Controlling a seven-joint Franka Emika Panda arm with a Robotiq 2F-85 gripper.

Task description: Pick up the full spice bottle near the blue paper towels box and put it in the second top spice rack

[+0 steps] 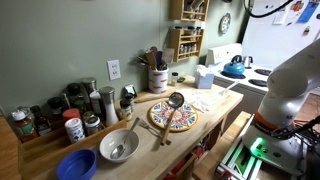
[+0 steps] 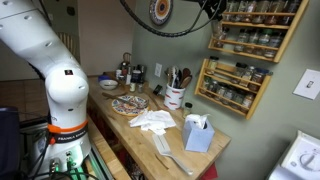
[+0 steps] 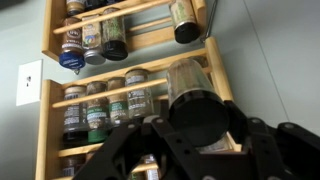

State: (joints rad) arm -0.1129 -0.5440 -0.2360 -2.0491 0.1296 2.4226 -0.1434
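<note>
The spice bottle [image 3: 188, 85] is seen in the wrist view lifted off the counter. It is pinched at its dark-capped end between the two fingers of the tool [image 3: 200, 135], which are pressed against its sides. Its glass body is pointed toward the spice rack [image 3: 110, 93] and overlaps the right-hand post of the lower section, just under the gap between the two sections. Whether glass and wood touch cannot be told.

The tier level with the bottle is lined with small jars [image 3: 97, 110] from its left post to just beside the bottle. In the upper section a dark jar [image 3: 185, 20] is tilted at the right end.

To the right of the rack's outer edge only bare grey-green wall [image 3: 275, 60] is seen, so open room lies on that side. To the left, a light switch plate [image 3: 28, 82] is fixed just beside the rack's post.

In both exterior views the blue paper towels box [image 2: 198, 135] [image 1: 204, 78] stands upright on the wooden counter [image 2: 218, 155] near its end edge, below the rack [image 2: 235, 85]. White cloths [image 2: 152, 120] lie just beside the box. A utensil crock [image 2: 175, 97] stands against the wall under the rack's lower edge.
</note>
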